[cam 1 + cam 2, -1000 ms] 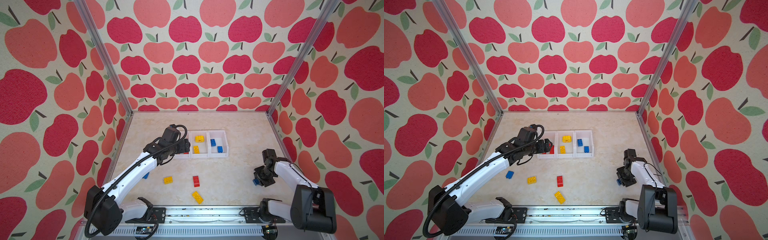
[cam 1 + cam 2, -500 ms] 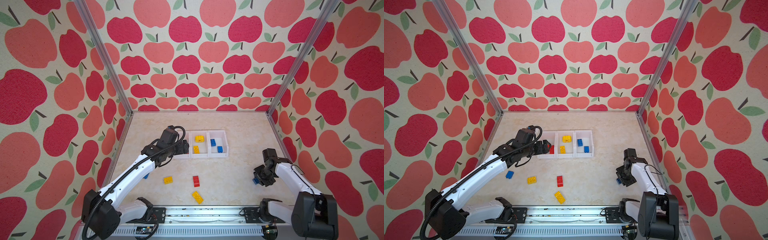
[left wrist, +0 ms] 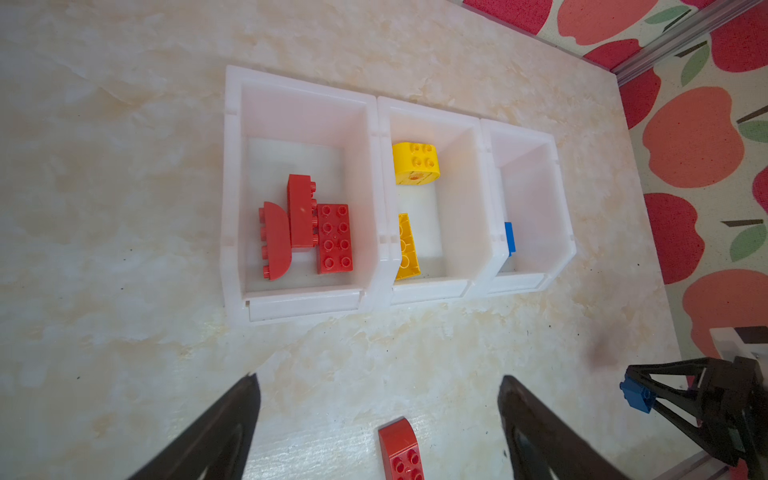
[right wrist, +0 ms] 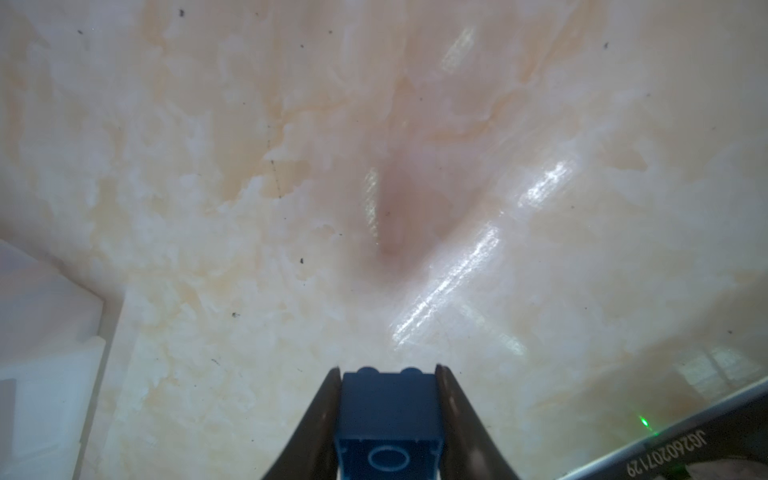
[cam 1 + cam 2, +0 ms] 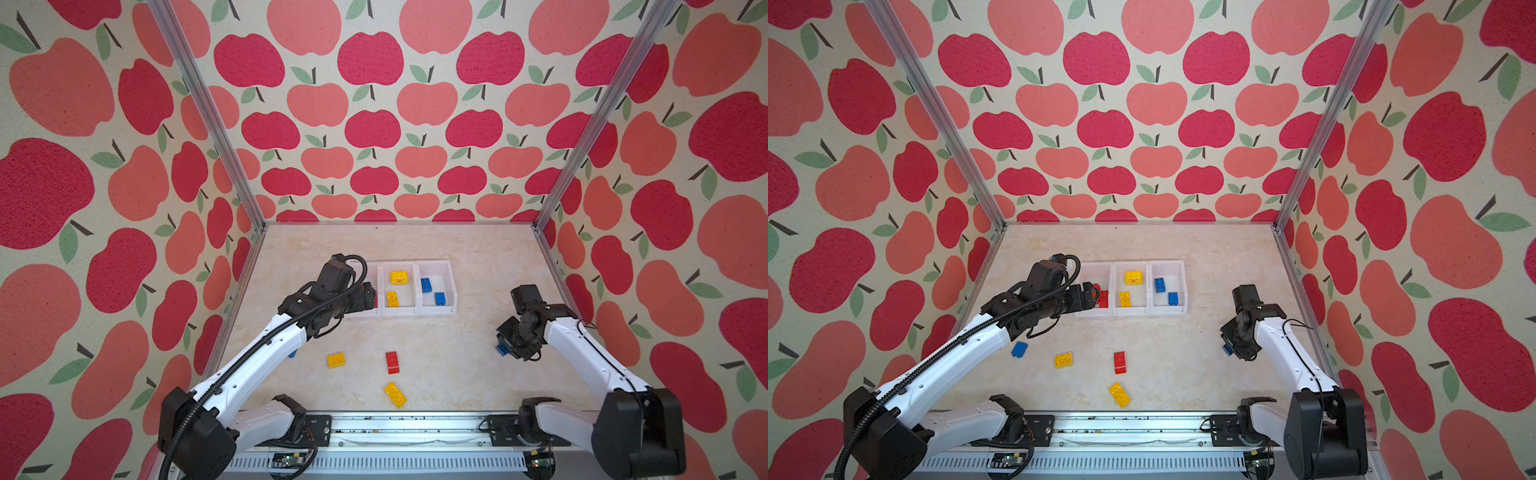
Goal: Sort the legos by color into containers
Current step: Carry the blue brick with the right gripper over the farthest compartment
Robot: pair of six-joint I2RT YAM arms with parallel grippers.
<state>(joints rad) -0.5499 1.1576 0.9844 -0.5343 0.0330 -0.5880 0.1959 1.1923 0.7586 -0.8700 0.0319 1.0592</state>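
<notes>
Three joined white containers (image 5: 415, 311) stand mid-table. In the left wrist view the left container (image 3: 299, 305) holds three red legos (image 3: 334, 239), the middle one a rounded yellow lego (image 3: 415, 162) and a yellow brick (image 3: 407, 249), and the right one shows a blue lego (image 3: 509, 237). My left gripper (image 5: 368, 297) (image 3: 378, 379) hangs open and empty by the left container, with a loose red lego (image 3: 401, 451) on the table beneath it. Far right, my right gripper (image 5: 501, 348) (image 4: 388, 374) is shut on a small blue lego (image 4: 388, 407) just above the table.
Loose on the front of the table lie a yellow brick (image 5: 336, 360), a red brick (image 5: 392, 362), another yellow brick (image 5: 395, 394) and a blue brick (image 5: 1019, 349) beside the left arm. Patterned walls with metal posts (image 5: 540, 224) enclose the table.
The left jaws have opened a little wider, and that gripper has drawn back slightly from the left container. The right gripper has carried the blue lego a little up and toward the containers.
</notes>
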